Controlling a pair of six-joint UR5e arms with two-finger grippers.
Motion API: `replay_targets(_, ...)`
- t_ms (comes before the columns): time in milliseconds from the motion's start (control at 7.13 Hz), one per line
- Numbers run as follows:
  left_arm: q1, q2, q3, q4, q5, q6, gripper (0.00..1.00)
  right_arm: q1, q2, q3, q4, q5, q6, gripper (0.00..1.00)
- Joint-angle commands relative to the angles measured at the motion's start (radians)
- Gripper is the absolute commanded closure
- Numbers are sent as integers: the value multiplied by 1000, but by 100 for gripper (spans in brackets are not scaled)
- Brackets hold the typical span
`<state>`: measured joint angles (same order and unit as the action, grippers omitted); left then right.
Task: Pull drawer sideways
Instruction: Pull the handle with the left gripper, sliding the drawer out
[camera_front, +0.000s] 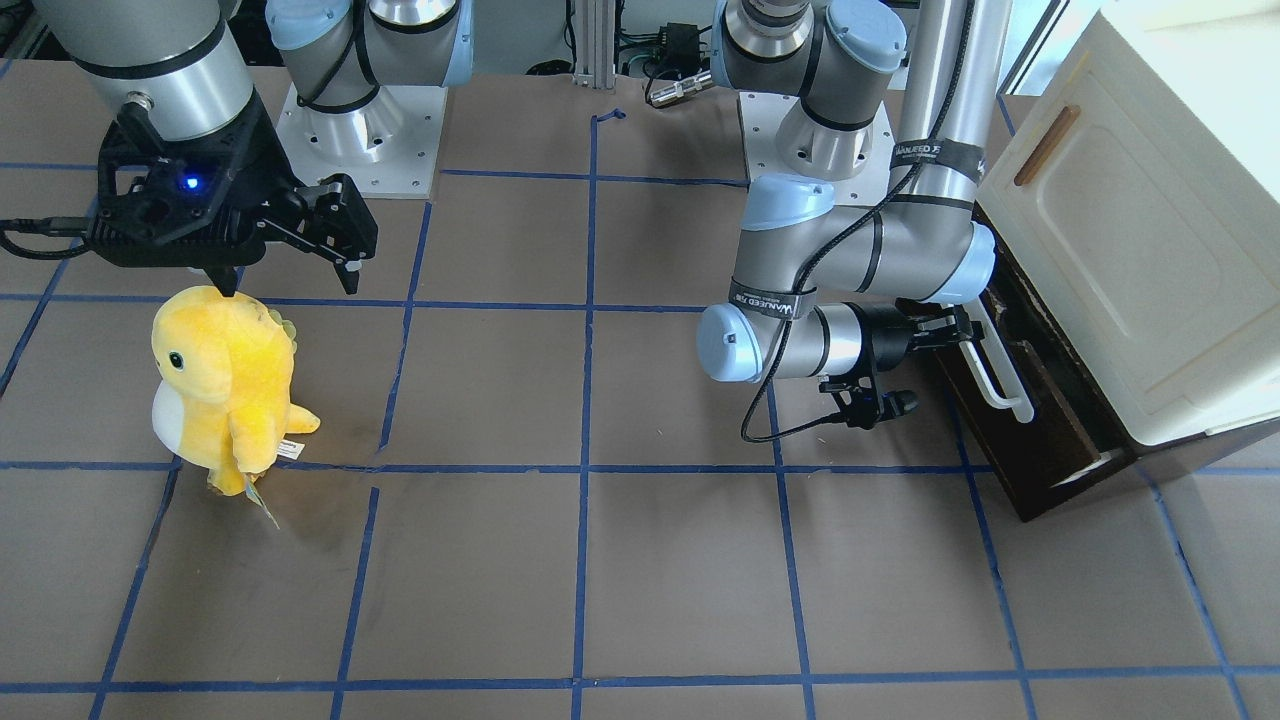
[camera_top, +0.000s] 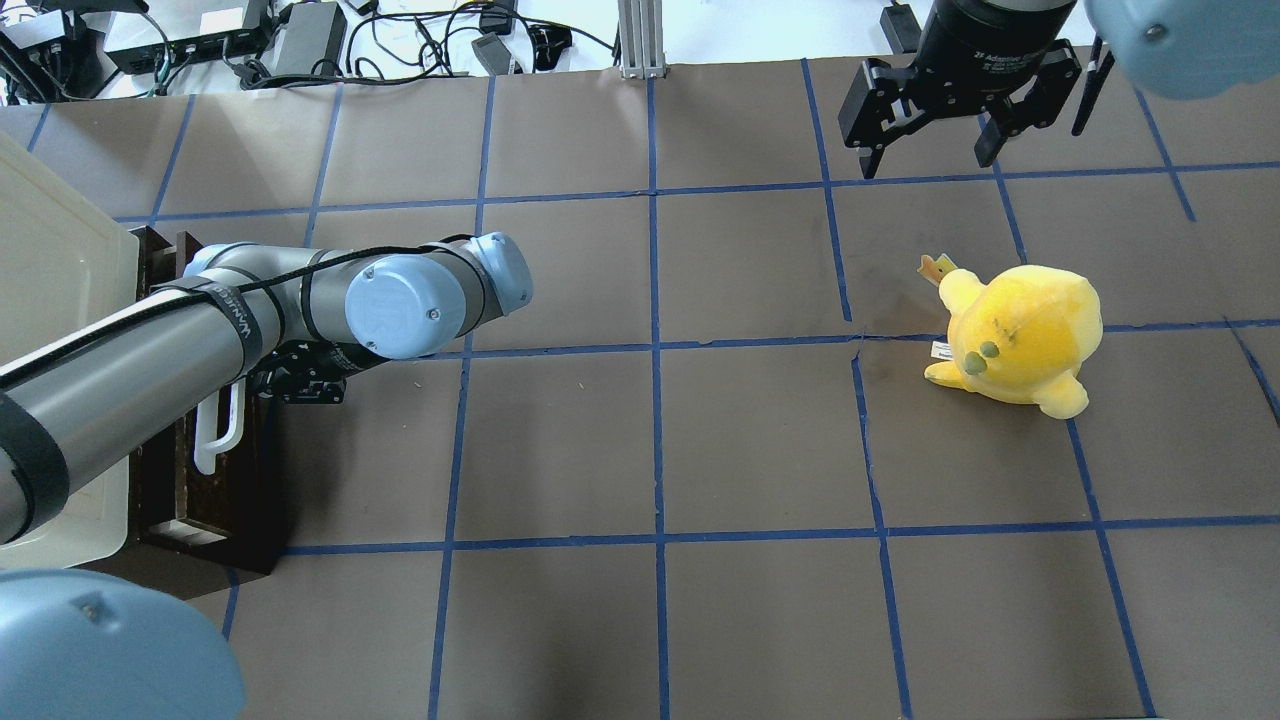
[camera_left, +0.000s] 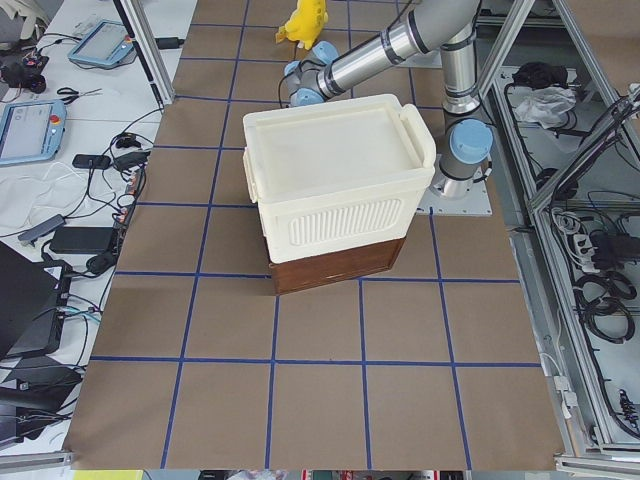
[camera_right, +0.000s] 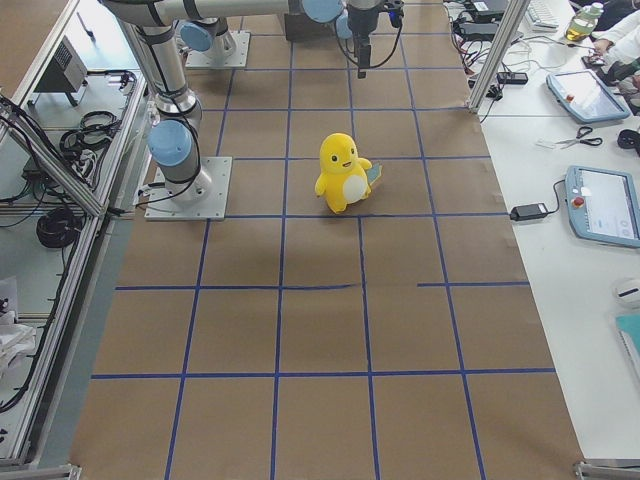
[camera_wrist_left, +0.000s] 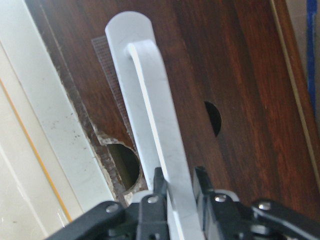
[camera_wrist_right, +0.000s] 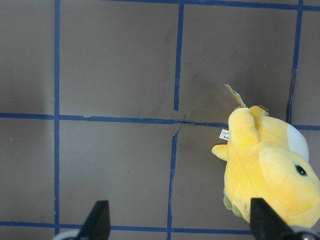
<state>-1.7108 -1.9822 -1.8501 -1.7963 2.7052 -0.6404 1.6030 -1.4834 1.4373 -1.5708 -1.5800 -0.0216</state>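
Note:
The dark brown wooden drawer (camera_front: 1015, 440) sits under a cream-white bin (camera_front: 1150, 260) at the table's end, pulled out a little, with a sliver of pale interior showing. Its long white bar handle (camera_front: 1000, 372) runs along the front. My left gripper (camera_front: 950, 335) is shut on this handle. The left wrist view shows both fingers pinching the handle (camera_wrist_left: 152, 115) against the drawer front (camera_wrist_left: 240, 75). In the overhead view the handle (camera_top: 222, 430) pokes out under my left arm. My right gripper (camera_front: 290, 280) is open and empty, hovering far off, as the overhead view (camera_top: 925, 160) also shows.
A yellow plush toy (camera_front: 225, 385) stands below my right gripper and also shows in the right wrist view (camera_wrist_right: 270, 175). The bin has a small hand slot with brown showing through (camera_front: 1046, 146). Blue tape lines grid the brown table.

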Motion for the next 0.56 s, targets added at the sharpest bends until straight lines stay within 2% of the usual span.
replay_targets(0, -12, 2, 2, 2, 2, 1, 100, 0, 0, 0, 0, 0, 0, 0)
replay_targets(421, -16, -4, 6, 0, -5, 1, 100, 0, 0, 0, 0, 0, -1, 0)
